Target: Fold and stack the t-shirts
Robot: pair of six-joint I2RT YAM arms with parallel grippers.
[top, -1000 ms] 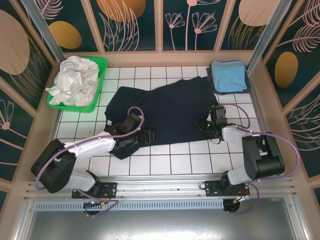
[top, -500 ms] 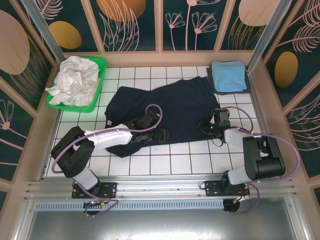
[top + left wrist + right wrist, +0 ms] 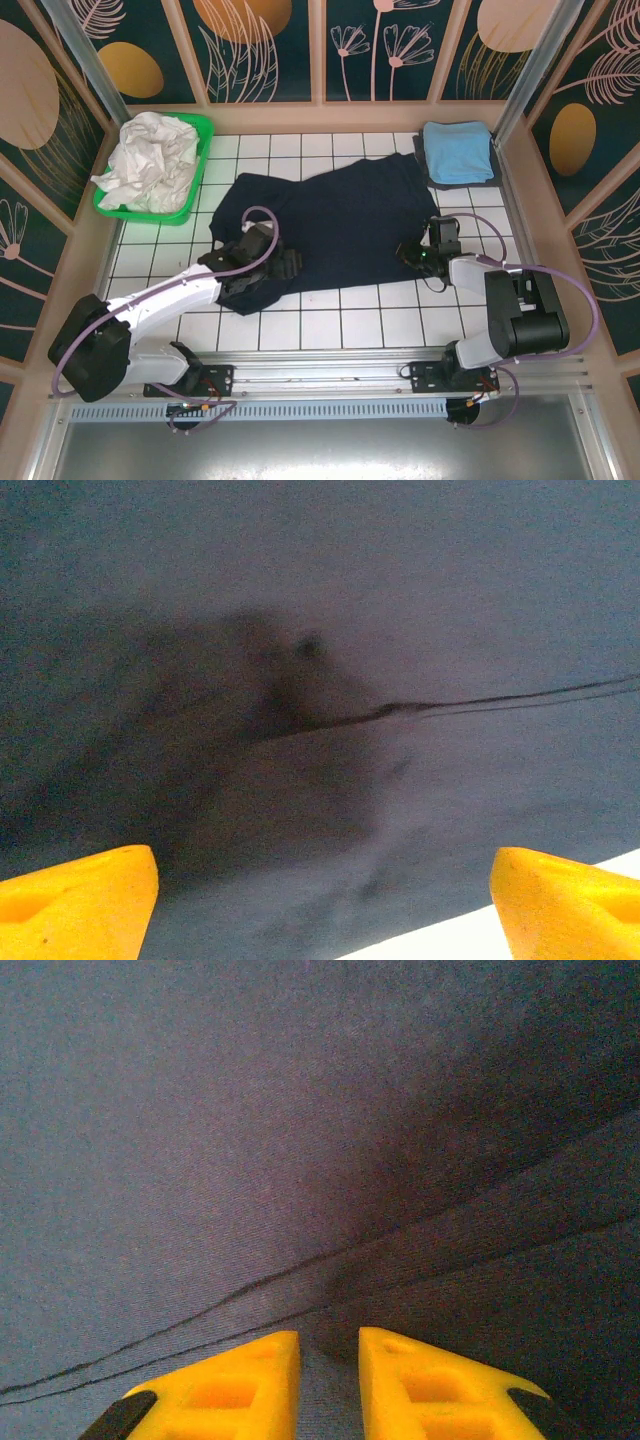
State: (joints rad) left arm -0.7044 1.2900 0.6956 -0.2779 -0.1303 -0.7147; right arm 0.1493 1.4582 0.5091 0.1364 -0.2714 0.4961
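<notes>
One navy t-shirt [image 3: 340,225] lies spread, partly rumpled, across the middle of the white tiled table [image 3: 320,320]. Two grippers stand at its near edge. The left gripper [image 3: 290,268] sits over the shirt's near left part, its yellow fingers [image 3: 80,895] spread wide and holding nothing. The right gripper [image 3: 410,250] is at the shirt's right edge, jaws nearly together, holding nothing. One folded light blue t-shirt [image 3: 457,150] rests in the far right corner, apart from the navy one. One crumpled white heap [image 3: 150,165] fills one green basket [image 3: 200,125] at far left; garments within cannot be counted.
</notes>
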